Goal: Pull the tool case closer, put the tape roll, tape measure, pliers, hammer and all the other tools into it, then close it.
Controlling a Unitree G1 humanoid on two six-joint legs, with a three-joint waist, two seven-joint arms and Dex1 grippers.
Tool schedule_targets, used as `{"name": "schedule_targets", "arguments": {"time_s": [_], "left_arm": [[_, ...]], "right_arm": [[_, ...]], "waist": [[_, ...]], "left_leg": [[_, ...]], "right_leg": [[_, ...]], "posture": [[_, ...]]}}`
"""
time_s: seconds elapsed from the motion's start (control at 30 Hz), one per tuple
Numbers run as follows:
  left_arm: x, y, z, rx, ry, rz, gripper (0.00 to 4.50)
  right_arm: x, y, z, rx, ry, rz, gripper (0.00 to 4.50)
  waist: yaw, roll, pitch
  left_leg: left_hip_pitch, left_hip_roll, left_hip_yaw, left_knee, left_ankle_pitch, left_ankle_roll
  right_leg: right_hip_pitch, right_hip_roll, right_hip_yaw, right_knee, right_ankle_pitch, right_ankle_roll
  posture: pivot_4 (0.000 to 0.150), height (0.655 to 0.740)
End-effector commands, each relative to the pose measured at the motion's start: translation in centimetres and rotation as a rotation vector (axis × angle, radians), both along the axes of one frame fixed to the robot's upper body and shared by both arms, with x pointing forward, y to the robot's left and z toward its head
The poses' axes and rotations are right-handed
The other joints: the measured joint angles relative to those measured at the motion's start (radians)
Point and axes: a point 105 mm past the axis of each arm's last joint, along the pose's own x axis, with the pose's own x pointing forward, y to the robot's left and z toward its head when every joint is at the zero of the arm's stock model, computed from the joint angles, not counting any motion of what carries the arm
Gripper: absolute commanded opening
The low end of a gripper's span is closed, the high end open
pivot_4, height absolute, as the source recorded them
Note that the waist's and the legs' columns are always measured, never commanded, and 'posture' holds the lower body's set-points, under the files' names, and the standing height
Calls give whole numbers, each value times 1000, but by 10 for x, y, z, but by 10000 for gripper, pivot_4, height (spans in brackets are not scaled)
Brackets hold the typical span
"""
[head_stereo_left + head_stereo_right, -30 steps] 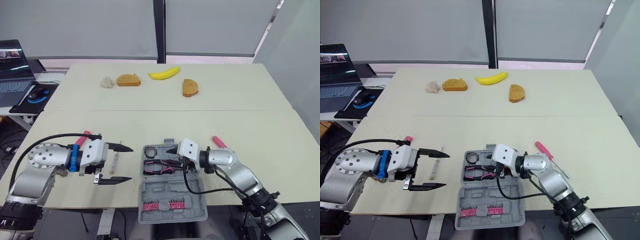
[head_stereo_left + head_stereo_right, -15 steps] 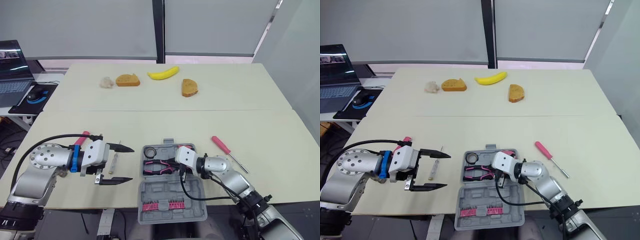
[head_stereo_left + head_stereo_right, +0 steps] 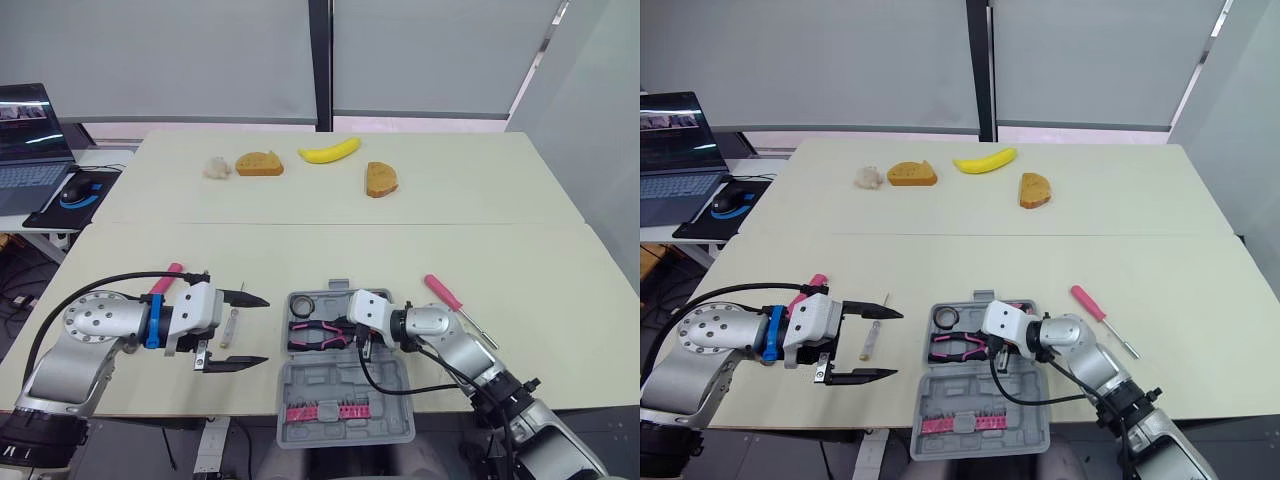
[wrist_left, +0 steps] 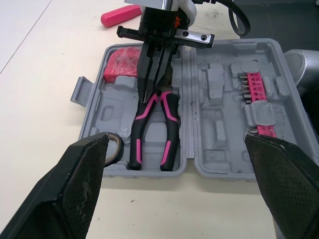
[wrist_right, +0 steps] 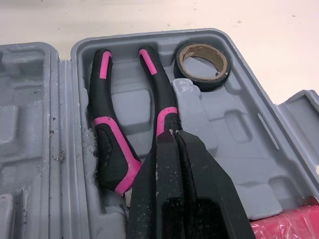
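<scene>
Sliding further in over the one open tool case (image 3: 330, 388) at the table's near edge, the right gripper (image 5: 172, 133) had its fingers pinched together. We saw one pair of pliers (image 5: 108, 139) right under its tips, one tape roll (image 5: 198, 81) beside them. The left gripper (image 3: 265, 329) gaped wide.

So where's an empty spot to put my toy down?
The wide bare strip of table between the banana and the tool case is free, also the corner right of the pink screwdriver. Around the case it's crowded: the right pincer over the pliers, the left pincer beside it.
</scene>
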Motion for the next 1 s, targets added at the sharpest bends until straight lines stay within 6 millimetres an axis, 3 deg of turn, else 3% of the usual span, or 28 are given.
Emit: {"name": "schedule_targets", "arguments": {"time_s": [0.03, 0.13, 0.2, 0.4, 0.5, 0.6, 0.8, 1.0], "left_arm": [[6, 7, 12, -27, -41, 53, 45000], [19, 25, 27, -69, -93, 157, 45000], [24, 47, 37, -75, -88, 246, 45000], [29, 128, 60, -21, -55, 541, 45000], [25, 157, 69, -24, -28, 638, 45000], [21, 186, 75, -37, -5, 743, 45000], [10, 230, 77, -43, 14, 914, 45000], [4, 246, 77, -59, 50, 985, 45000]], "right_arm": [[11, -18, 30, 118, -9, -71, 234], [8, -34, 72, 180, -105, -17, 234], [5, -56, 97, 202, -136, -22, 234], [-8, -151, 133, 81, -147, -114, 12381], [-17, -189, 148, 42, -110, -179, 18937], [-26, -225, 153, -34, -66, -280, 27435], [-35, -274, 152, -70, -45, -429, 44635], [-40, -287, 146, -60, 6, -458, 44635]], "waist": [[3, 0, 1], [3, 1, 2], [2, 2, 2], [2, 2, 3], [2, 3, 3], [2, 3, 3], [0, 2, 3], [0, 2, 3]], "left_leg": [[0, 0, 0, 0, 0, 0], [-2, 0, 0, 0, 0, 0], [-2, 0, 0, 0, 0, 0], [-2, 1, 1, -1, 0, 0], [-2, 1, 3, -2, -1, 1], [-3, 3, 5, -2, -1, 1], [-4, 6, 9, -2, -1, 1], [-4, 8, 12, -2, -1, 1]], "right_leg": [[0, 0, 0, 0, 0, 0], [-1, -1, 0, 0, 0, 0], [-2, -1, 0, 0, 0, 0], [-2, 0, -1, -2, 0, 0], [0, 0, 0, -2, 0, 0], [0, 0, -1, -2, 0, 0], [0, 1, -1, -1, 0, 0], [-1, 1, 0, -1, 0, 0]], "posture": [[1500, 7400], [1500, 7400], [1500, 7400], [1500, 7400], [1500, 7400], [1500, 7400], [1500, 7400], [1500, 7400]]}}
